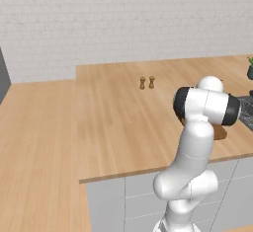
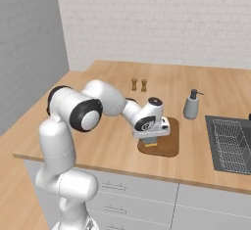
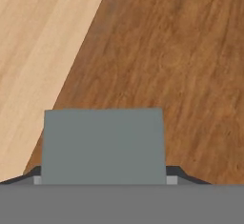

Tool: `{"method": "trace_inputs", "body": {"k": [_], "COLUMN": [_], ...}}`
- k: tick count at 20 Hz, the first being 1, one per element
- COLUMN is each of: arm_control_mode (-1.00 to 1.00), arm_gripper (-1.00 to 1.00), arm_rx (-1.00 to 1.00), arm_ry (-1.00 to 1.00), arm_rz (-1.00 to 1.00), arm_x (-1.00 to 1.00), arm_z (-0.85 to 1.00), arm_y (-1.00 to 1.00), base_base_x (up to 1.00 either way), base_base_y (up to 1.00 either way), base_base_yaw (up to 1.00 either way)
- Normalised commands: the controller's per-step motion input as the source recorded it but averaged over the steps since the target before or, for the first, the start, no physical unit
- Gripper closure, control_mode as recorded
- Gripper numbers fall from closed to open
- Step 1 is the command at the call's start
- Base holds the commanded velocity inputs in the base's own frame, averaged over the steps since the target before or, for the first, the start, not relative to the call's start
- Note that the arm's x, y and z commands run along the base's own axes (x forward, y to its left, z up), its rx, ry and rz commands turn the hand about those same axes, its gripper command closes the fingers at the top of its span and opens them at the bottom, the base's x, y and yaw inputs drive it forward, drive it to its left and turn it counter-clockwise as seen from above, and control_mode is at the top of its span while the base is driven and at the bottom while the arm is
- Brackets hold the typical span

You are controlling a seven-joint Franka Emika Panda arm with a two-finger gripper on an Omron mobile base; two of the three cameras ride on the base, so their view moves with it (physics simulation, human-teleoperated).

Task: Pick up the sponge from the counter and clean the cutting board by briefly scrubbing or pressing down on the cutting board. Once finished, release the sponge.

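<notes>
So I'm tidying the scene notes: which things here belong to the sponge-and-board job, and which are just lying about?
Belongs to the job:
- sponge, in the gripper, over the board
- cutting board
- counter

Just lying about:
- two small shakers
- soap dispenser
- sink
- plant

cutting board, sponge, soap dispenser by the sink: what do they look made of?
Cutting board: dark-brown wood, matte, grain streaks plain in the hand view. Sponge: flat grey top, yellow layer at its edge in the right base view, likely foam under a scrub layer. Soap dispenser: smooth grey body, dark pump; ceramic or plastic, cannot tell.
</notes>
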Motion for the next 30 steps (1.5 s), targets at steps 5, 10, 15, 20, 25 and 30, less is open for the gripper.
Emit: {"method": "trace_inputs", "body": {"k": [5,10,15,20,25,30], "arm_control_mode": [-1.00,-1.00,-1.00,-1.00,-1.00,-1.00], "arm_gripper": [1.00,1.00,1.00,1.00,1.00,1.00], "arm_rx": [0.00,0.00,0.00,-0.01,0.00,0.00], "arm_ry": [-0.14,-0.06,0.12,0.00,-0.04,0.00], "arm_rz": [0.00,0.00,-0.01,0.00,0.00,0.00], "arm_x": [0.16,0.20,0.42,0.42,0.18,0.12], "arm_z": [-0.76,-0.37,0.03,-0.21,-0.85,-0.79], "arm_y": [0.01,0.04,0.10,0.14,0.01,0.16], "base_base_x": [0.00,0.00,0.00,0.00,0.00,0.00], "base_base_y": [0.00,0.00,0.00,0.00,0.00,0.00], "base_base_yaw": [0.00,0.00,0.00,0.00,0.00,0.00]}}
